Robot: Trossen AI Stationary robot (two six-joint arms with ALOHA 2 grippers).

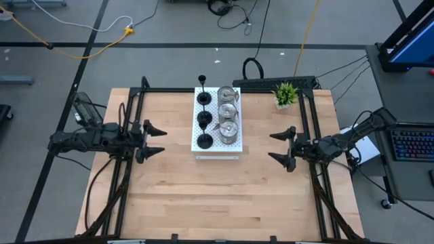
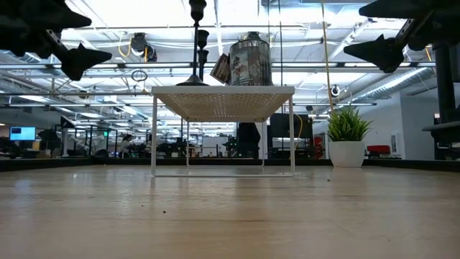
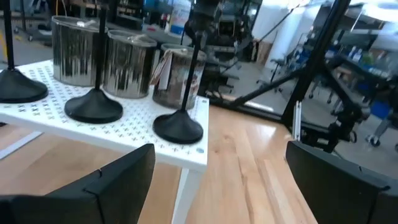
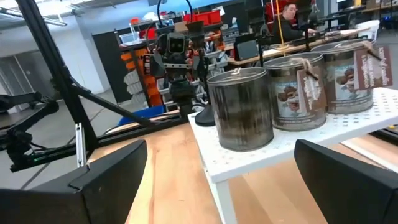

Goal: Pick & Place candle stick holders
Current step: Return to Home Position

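Finding three black candle stick holders [image 1: 203, 120] and three silver lidded canisters standing in side-by-side rows on the white shelf [image 1: 217, 150] toward the table [image 1: 224, 203] far edge, and noting left gripper [image 1: 163, 140] and right gripper [image 1: 271, 147] hanging spread open, empty, well apart either side.

Materials and finishes, as seen
Worktop [image 1: 224, 196]: pale planked wood, smooth, satin. Shelf [image 4: 348, 124]: perforated, matt white. Silver lidded canisters: glossy, streak-reflecting metal with paper tags [image 4: 368, 70]. Black candle stick holders [image 3: 178, 126]: smooth, semi-matt black.

A robotics lab — monitors [image 2: 21, 133], floor cables [image 1: 127, 30], exposed ceiling pipes [image 2: 108, 67].
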